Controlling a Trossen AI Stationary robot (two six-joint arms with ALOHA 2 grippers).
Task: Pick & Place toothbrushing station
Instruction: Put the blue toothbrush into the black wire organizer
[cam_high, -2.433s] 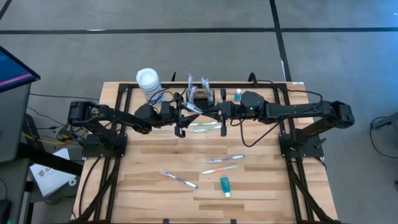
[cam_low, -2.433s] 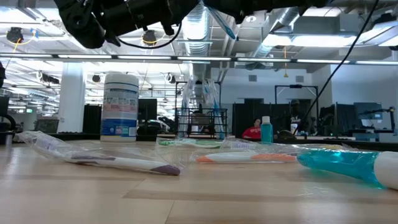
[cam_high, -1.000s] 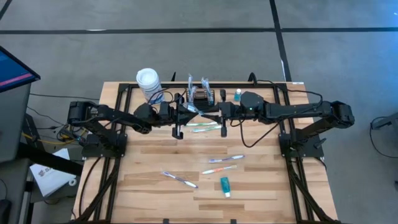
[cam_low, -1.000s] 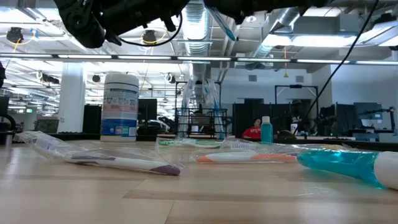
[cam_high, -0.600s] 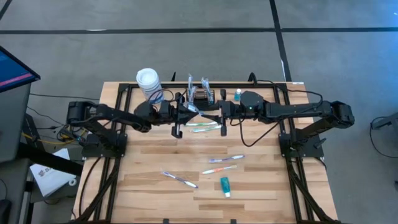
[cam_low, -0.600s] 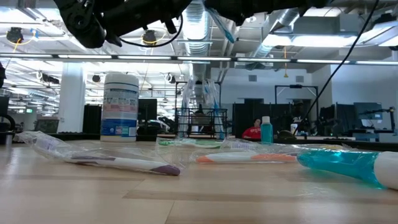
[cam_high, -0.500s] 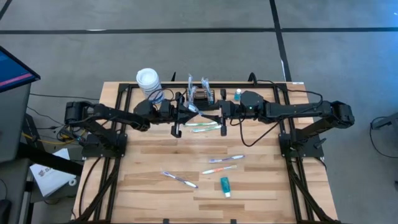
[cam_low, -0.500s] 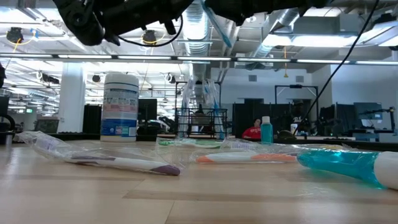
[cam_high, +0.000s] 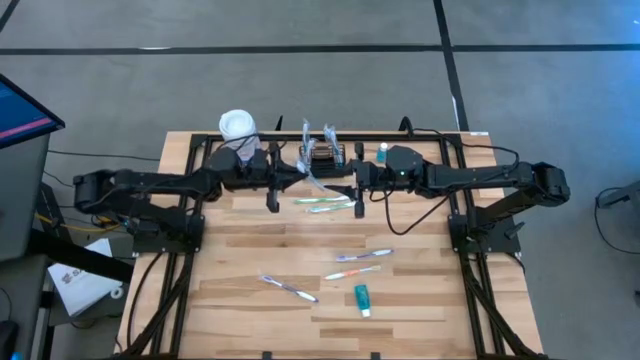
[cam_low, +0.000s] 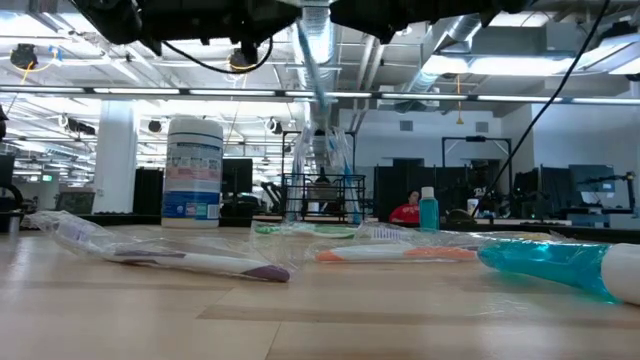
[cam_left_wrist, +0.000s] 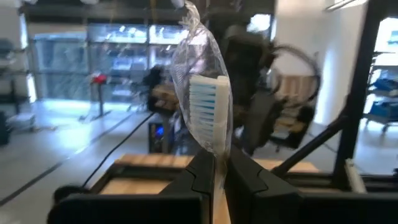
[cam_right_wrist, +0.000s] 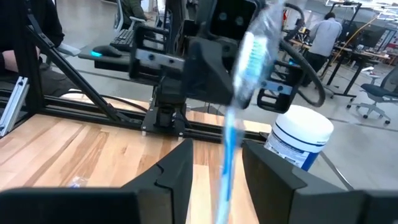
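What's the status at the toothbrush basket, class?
Left hand shut on wrapped toothbrush. Right hand open, facing it. Basket at table's back edge, toothbrushes already standing inside.

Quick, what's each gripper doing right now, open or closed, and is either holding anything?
Left gripper: closed on the wrapped toothbrush.
Right gripper: open, the toothbrush stands between its fingers, no longer clamped.

Wrapped toothbrush (cam_right_wrist: 239, 106) motion-blurred; black mesh basket (cam_high: 324, 156) contents discernible.

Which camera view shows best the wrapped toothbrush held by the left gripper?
The left wrist view: the wrapped toothbrush stands close, bristles clear, pinched by the left gripper. The right wrist view blurs it, the low view shows a thin strip, the high view a small sliver.
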